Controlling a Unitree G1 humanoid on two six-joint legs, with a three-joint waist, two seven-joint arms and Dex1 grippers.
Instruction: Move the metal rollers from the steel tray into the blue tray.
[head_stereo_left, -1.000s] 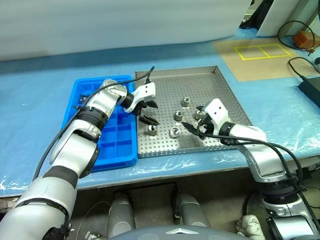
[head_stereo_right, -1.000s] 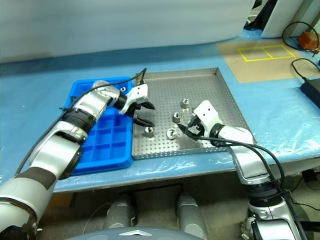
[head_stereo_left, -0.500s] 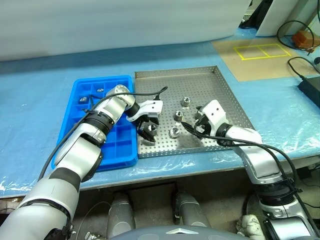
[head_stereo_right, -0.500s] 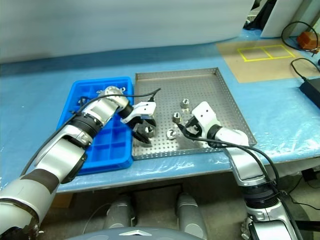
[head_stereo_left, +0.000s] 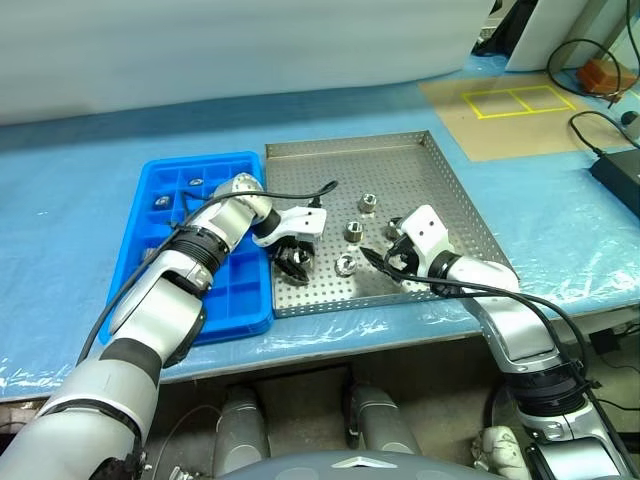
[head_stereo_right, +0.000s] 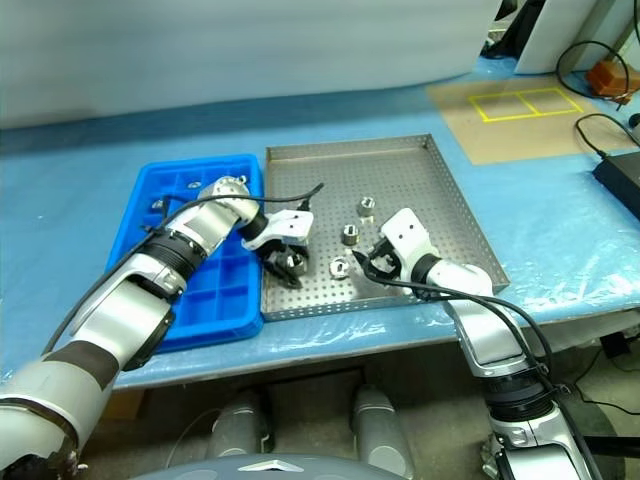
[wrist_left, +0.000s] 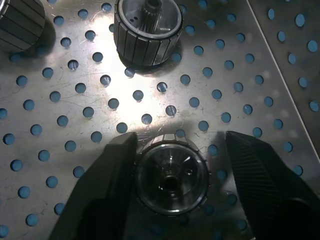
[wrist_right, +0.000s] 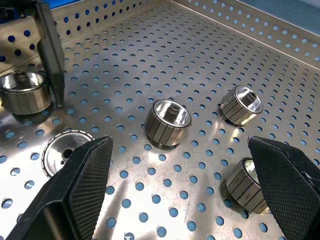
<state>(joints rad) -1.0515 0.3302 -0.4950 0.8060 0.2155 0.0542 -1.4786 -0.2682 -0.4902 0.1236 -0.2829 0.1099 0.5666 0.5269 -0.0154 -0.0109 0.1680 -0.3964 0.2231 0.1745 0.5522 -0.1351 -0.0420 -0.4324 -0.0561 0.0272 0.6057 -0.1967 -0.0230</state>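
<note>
The steel tray (head_stereo_left: 400, 175) holds several metal rollers: one (head_stereo_left: 367, 202) further back, one (head_stereo_left: 353, 231) mid-tray, and one (head_stereo_left: 346, 265) lying flat. My left gripper (head_stereo_left: 293, 258) points down over a roller (wrist_left: 171, 179) near the tray's left front. Its fingers straddle this roller, one finger (wrist_left: 112, 175) touching it and the other a small gap away. My right gripper (head_stereo_left: 383, 252) hovers open and empty above the tray, with rollers (wrist_right: 168, 121) (wrist_right: 241, 104) ahead of it. To the left lies the blue tray (head_stereo_left: 160, 255), with two rollers (head_stereo_left: 160, 200) in its far compartments.
Blue plastic sheeting covers the table. A brown mat with yellow taped squares (head_stereo_left: 510, 100) lies at the back right. Black cables and a dark box (head_stereo_left: 615, 170) sit at the right edge. The steel tray's raised rim (head_stereo_left: 350, 145) borders the blue tray.
My left gripper came down and toward me onto the roller by the tray's left front, and its fingers narrowed around it. The right gripper stayed in place, open.
</note>
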